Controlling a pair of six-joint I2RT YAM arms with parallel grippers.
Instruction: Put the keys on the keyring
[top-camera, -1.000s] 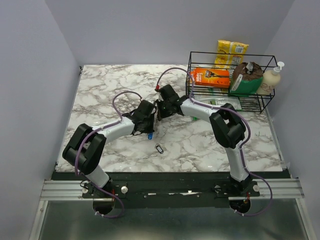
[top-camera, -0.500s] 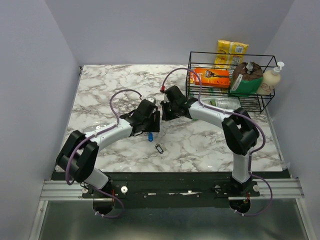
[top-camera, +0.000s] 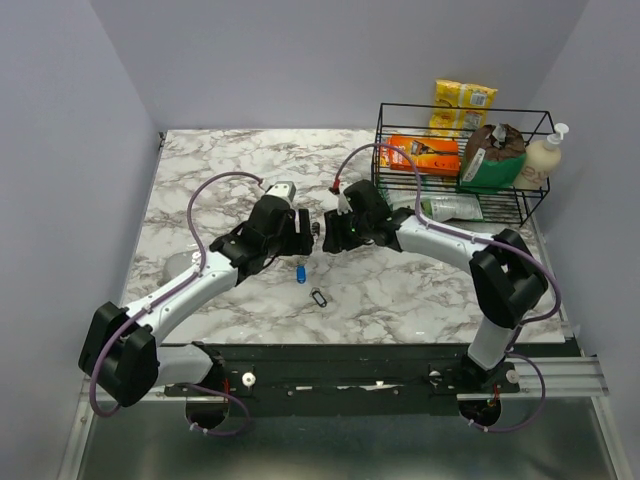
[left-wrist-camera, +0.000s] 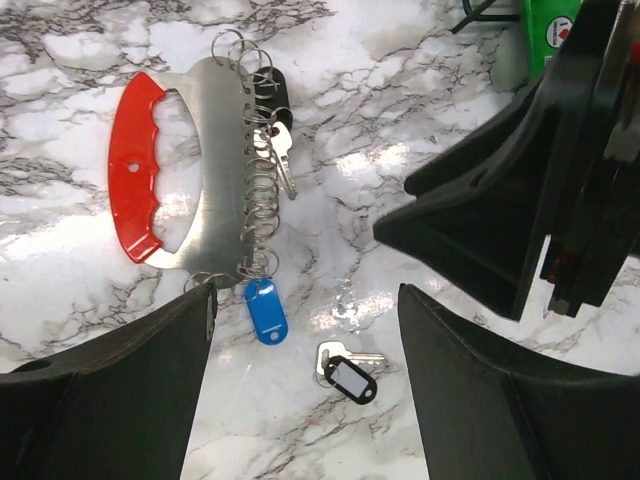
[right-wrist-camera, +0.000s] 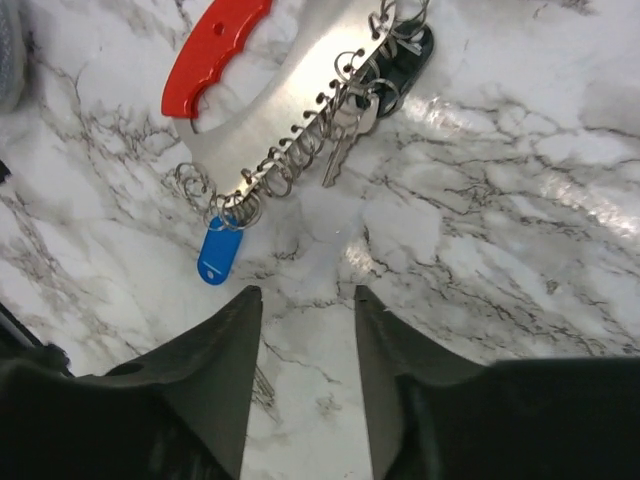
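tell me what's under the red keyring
The keyring lies flat on the marble table. A black tag shows partly beneath its rings at one end, beside a silver key. Anything under the metal plate itself is covered.

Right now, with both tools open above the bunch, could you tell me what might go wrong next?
1. The loose black-tagged key lies apart from the keyring; small and flat on the marble table, it may slip from a pinch.
2. The left tool and right tool hang close together, so they could collide.

red keyring (left-wrist-camera: 133, 170) flat, dark-tagged key (left-wrist-camera: 348, 378) apart
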